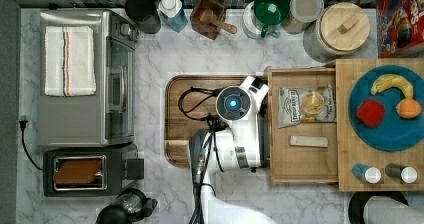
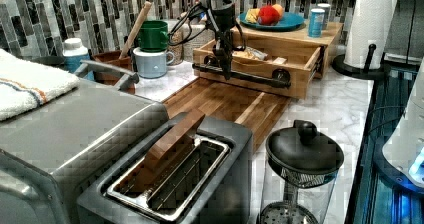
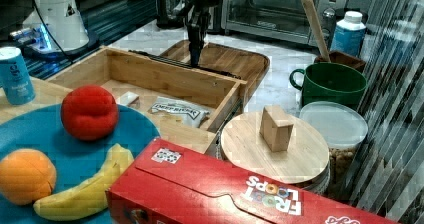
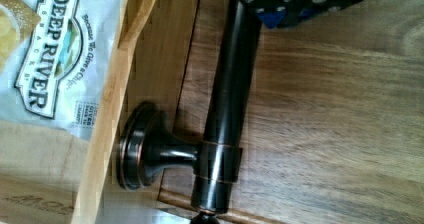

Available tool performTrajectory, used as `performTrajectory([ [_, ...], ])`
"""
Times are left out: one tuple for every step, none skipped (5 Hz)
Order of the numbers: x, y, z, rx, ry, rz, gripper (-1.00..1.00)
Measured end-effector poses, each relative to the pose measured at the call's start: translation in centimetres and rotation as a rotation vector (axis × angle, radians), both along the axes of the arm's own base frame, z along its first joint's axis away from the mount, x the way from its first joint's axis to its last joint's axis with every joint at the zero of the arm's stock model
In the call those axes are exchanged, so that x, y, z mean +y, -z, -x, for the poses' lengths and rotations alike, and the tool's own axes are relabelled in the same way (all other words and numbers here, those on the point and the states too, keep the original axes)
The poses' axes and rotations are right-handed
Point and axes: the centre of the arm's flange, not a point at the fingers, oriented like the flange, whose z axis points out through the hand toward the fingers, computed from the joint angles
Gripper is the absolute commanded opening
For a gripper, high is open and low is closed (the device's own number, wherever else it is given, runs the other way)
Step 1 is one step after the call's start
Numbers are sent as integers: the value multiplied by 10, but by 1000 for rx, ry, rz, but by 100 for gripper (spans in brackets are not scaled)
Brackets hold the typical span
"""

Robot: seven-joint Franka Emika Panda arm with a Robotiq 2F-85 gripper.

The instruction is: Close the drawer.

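Dark wooden tray (image 2: 220, 101) lies beyond the toaster in the left view, and just beyond it the gripper (image 2: 226, 74) hangs straight down at the black bar handle (image 2: 245, 76), placed, I judge, to shove it; whether its claw is released or clenched I cannot tell. Farther back the drawer (image 2: 260, 59), shallow light wood, stands pulled out from under the plate-bearing top (image 2: 327, 31), holding a chip bag (image 1: 306, 105).
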Motion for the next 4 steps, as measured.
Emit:
performTrajectory([
  [-14,0,1,3,18,4,-100],
  [-28,1,1,5,-20,17,-100],
  [-41,4,-1,-19,-73,31,-100],
  [-56,10,-3,-31,-154,22,-100],
])
